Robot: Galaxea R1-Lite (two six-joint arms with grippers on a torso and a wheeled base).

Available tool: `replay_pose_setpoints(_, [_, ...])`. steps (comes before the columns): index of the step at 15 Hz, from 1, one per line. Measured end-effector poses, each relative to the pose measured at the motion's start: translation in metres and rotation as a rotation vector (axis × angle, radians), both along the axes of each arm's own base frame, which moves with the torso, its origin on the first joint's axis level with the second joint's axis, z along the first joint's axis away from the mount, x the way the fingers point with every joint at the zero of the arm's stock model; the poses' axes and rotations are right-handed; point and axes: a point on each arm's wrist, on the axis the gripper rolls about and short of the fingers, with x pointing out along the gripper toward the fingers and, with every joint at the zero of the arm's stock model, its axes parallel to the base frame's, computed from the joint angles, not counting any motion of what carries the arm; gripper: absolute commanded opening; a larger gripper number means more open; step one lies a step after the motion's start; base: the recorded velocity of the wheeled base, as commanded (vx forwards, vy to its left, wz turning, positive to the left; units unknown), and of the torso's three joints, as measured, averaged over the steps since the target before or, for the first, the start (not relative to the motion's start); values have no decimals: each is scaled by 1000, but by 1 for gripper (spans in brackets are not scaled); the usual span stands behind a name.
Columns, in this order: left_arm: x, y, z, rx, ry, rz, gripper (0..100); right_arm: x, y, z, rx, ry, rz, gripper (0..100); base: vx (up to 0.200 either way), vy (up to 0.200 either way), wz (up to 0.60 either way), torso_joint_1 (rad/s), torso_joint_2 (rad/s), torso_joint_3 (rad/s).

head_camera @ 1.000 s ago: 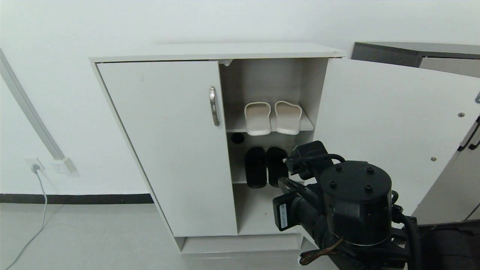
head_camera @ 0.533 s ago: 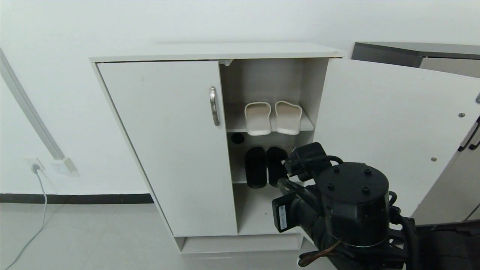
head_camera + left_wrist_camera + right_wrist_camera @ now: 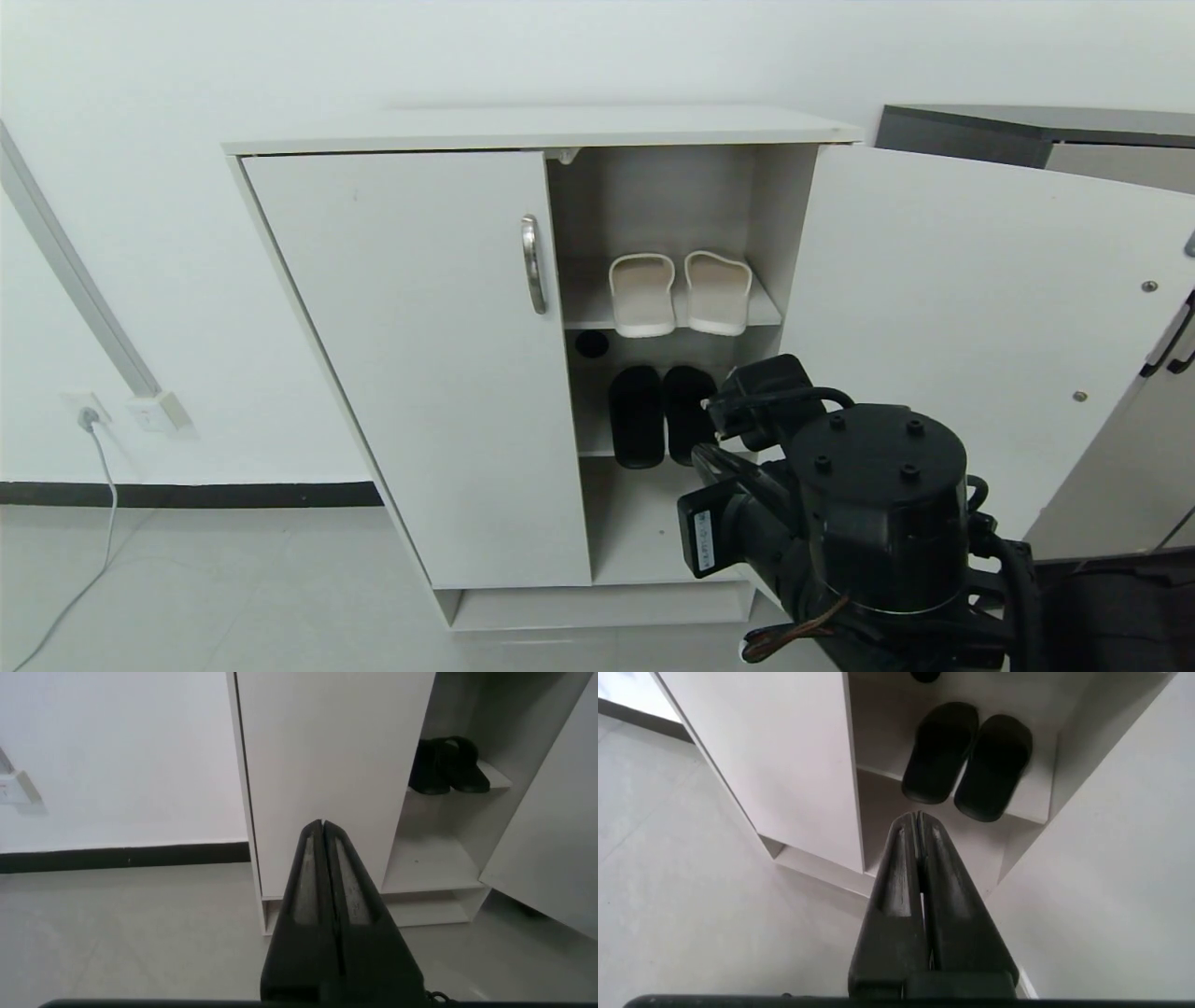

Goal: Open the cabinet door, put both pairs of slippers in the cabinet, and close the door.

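Inside the cabinet [image 3: 541,126]: white slippers [image 3: 679,294] sit on the upper shelf and black slippers [image 3: 653,415] on the shelf below, each pair side by side.
Step in hand: both pairs look stowed, so shutting the open door [image 3: 971,327] is what remains.
Door versus fingers: it stands upright, swung out to the robot's right, with its inner face toward the arm and its free edge well off to the right.
Right fingers [image 3: 901,868]: pressed together, holding nothing, low before the opening and aimed at the black slippers. This arm is the nearer one to the door.
Left fingers [image 3: 304,877]: pressed together, empty, facing the shut left door [image 3: 411,355].
Coming move: probably a leftward push from behind the door's free edge.
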Motion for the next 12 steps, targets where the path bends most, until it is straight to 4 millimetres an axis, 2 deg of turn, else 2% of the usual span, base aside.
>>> replay_pose_setpoints(4, [0, 0, 0, 0, 2, 0, 0, -2, -5, -1, -6, 3, -2, 0, 0, 0, 0, 1, -41, -46])
replay_pose_setpoints(7, [0, 0, -1, 0, 4, 0, 0, -4, -5, -1, -6, 3, 2, 0, 0, 0, 0, 18, -206, -325])
replay_pose_setpoints(12, [0, 0, 0, 0, 0, 0, 0, -5, -7, -1, -8, 3, 0, 0, 0, 0, 0, 71, -508, -359])
